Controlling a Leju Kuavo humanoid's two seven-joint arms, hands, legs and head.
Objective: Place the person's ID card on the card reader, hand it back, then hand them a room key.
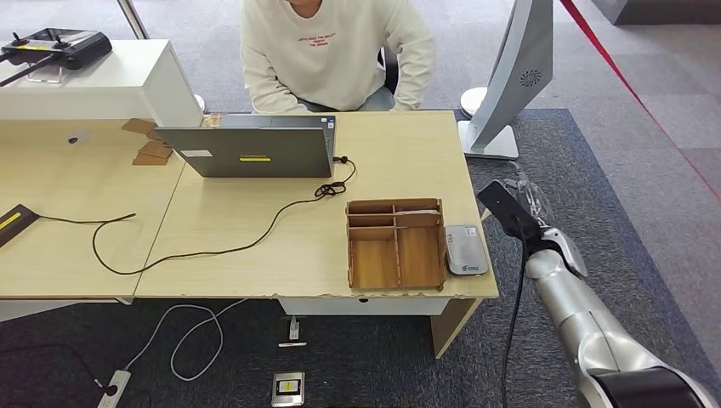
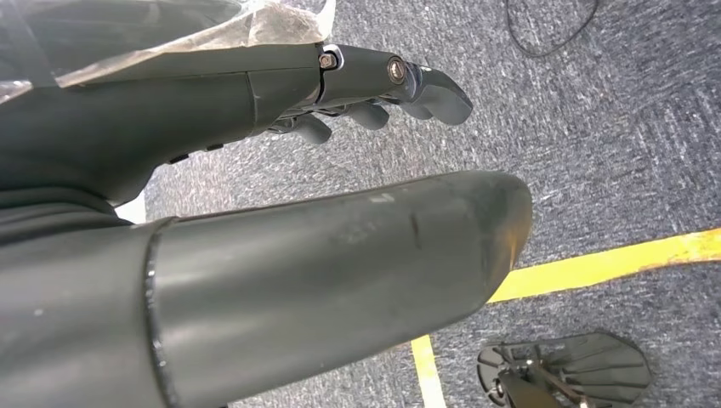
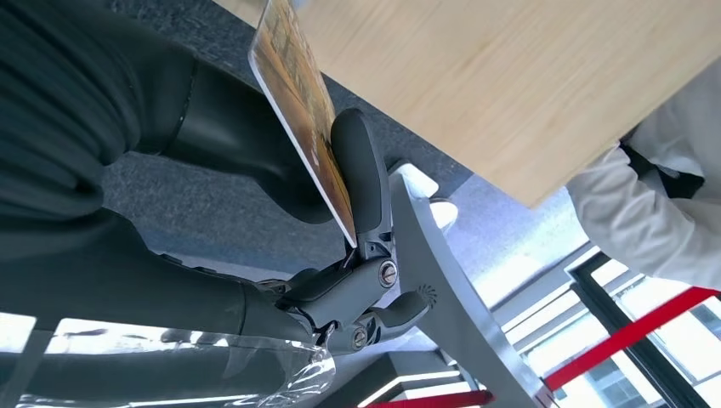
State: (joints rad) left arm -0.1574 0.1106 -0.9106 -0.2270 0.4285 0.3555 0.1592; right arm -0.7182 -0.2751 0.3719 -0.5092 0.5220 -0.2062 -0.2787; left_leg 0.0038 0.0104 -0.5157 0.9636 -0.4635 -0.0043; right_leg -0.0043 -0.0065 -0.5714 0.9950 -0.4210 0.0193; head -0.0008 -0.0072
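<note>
My right hand hangs off the table's right edge and pinches a card, dark from above. The right wrist view shows the card with orange-yellow print, held between the thumb and fingers beside the table corner. The grey-white card reader lies flat at the table's front right, just left of that hand, with nothing on it. A person in a cream sweatshirt sits at the far side. My left hand hangs over carpet, fingers loosely extended, holding nothing.
A wooden compartment tray stands left of the reader. A grey laptop sits mid-table with a black cable trailing from it. A white kiosk stand rises off the table's far right corner. Brown card pieces lie at the left.
</note>
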